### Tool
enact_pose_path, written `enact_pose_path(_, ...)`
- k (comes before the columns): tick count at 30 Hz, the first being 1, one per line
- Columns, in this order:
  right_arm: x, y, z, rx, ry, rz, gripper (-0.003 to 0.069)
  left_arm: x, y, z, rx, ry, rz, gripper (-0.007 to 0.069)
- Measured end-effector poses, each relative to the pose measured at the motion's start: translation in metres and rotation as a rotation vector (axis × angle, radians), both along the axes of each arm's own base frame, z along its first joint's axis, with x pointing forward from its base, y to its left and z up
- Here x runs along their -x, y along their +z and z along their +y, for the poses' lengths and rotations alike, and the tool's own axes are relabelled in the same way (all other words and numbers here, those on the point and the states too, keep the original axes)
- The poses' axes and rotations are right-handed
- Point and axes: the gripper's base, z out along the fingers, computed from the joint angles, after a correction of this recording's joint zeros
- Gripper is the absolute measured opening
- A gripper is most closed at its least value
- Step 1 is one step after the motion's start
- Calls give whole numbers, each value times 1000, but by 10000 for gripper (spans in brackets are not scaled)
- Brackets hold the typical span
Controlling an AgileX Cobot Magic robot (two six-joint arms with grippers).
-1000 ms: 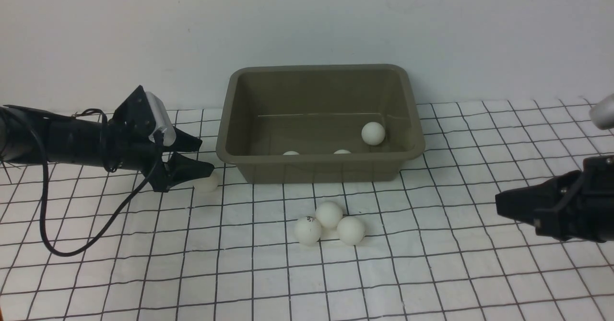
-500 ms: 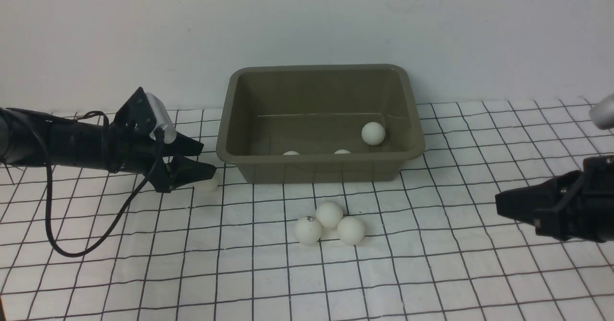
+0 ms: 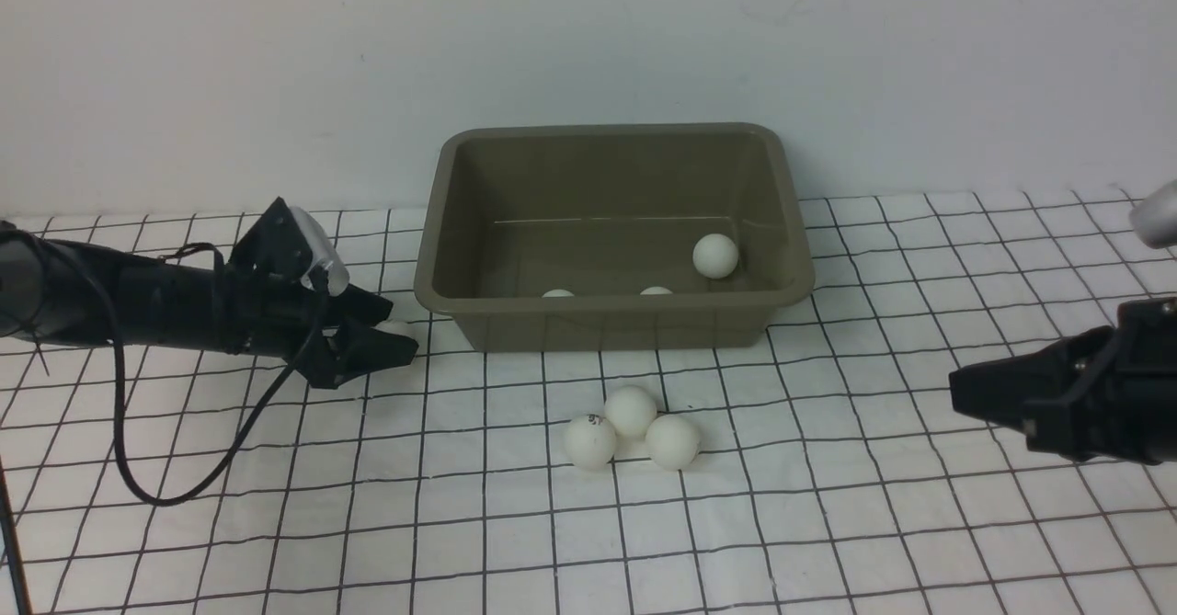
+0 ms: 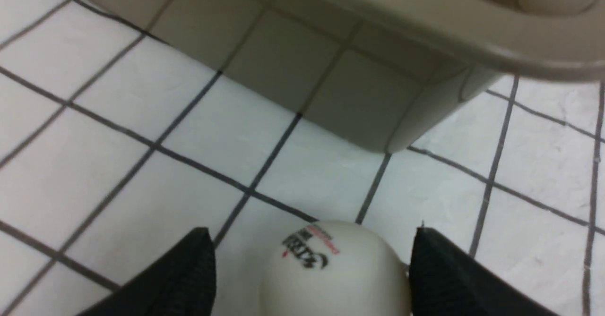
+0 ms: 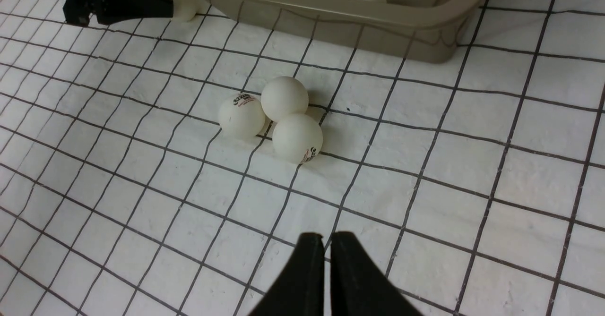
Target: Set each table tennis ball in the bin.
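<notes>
Left claw: released, fingers spread wide and low on the checked cloth, gripping nothing yet.
Target ball: sits on the cloth between the fingers, logo up; one finger looks nearly in contact.
Bin: its corner is just ahead of the fingertips.
Risk, squirt-out: the light, smooth sphere will likely roll forward against the bin wall if one finger lands first or the pinch falls off-centre.
Risk, snag: lifting straight up could catch the flared rim overhanging ahead.
Textures: matte white balls; olive-grey moulded plastic with sloping walls; slightly wrinkled cloth.
Other balls: a cluster of three is well off the claw's side; more lie inside the bin.
Right claw: clenched, empty, far from the work.
</notes>
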Motion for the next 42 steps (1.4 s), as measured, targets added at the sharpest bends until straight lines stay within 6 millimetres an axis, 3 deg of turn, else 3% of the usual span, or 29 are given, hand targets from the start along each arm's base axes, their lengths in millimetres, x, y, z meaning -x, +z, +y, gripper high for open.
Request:
enact_pose_path(4,0,0,0,0,0,0,10,0,-11,0,10,1,25,492)
enact_pose_path(9,0,0,0,0,0,0,10,-1,-12,0,18,11,23,479)
enact_pose_path(16,0,0,0,0,0,0,10,-3,-3,0,32,28,5,353)
enact_pose_path(21,0,0,0,0,0,0,10,-2,32,4,17,29,-60,353)
enact_pose_path(25,0,0,0,0,0,0,10,7,94,9,-34,26,-191,353)
enact_pose_path(26,0,0,0,0,0,0,10,7,96,9,-38,29,-199,353)
enact_pose_path(27,0,0,0,0,0,0,10,12,122,4,-62,26,-262,353)
enact_pose_path(28,0,0,0,0,0,0,10,12,124,4,-65,27,-269,353)
enact_pose_path(30,0,0,0,0,0,0,10,16,143,-12,-86,8,-319,353)
enact_pose_path(33,0,0,0,0,0,0,10,14,147,-41,-124,-22,-357,353)
enact_pose_path(36,0,0,0,0,0,0,10,9,138,-75,-190,-37,-386,353)
enact_pose_path(42,0,0,0,0,0,0,12,-1,115,-115,-270,30,-402,353)
